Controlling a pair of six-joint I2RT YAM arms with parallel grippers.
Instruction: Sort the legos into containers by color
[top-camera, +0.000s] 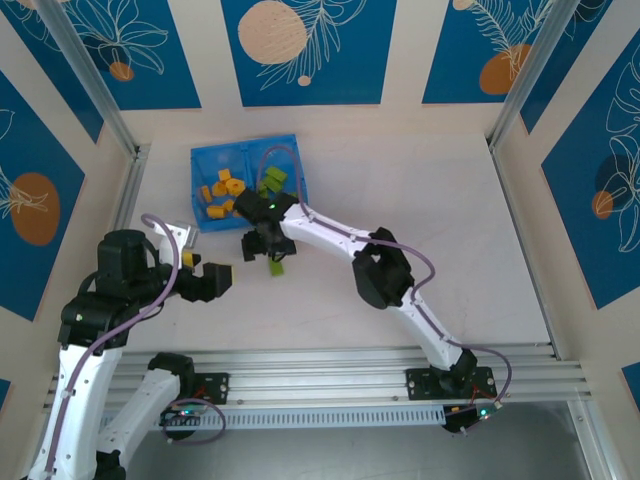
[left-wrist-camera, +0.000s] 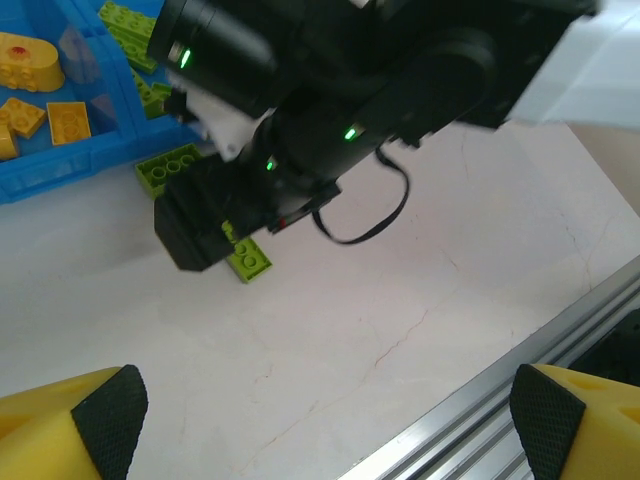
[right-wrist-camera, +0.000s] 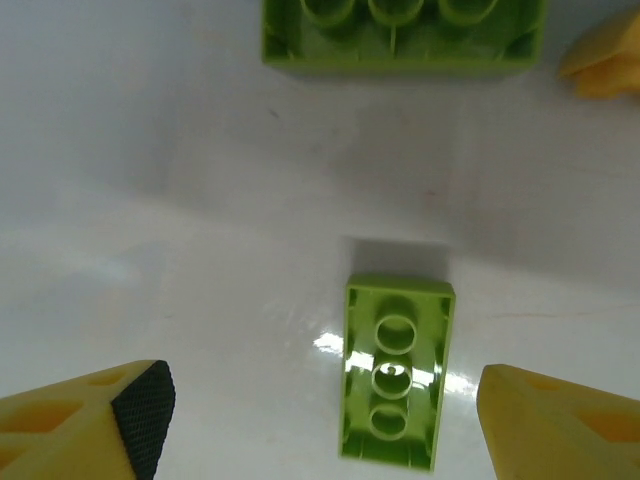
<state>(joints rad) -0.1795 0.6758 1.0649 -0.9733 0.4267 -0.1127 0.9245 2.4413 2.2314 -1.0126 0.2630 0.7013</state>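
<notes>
The tray is seen at the far left of the table. Orange-yellow legos are held in its left compartment and green legos in its right one. Two green bricks lie on the table outside it. One brick is found just beside the tray's near wall. A loose brick lies a little nearer the arms, underside up.

The right arm is stretched across the table toward the tray. In the left wrist view, part of the green compartment and part of the loose brick are covered by the right arm's black wrist and gripper.

The right gripper is poised low over the loose brick, just on the near side of the tray. Its jaws are spread wide. The brick lies on the table between the fingers and is not gripped; whether the right finger touches it cannot be told.

The left gripper is held near the tray's near-left corner, apart from the legos. It is spread wide and nothing is held.
</notes>
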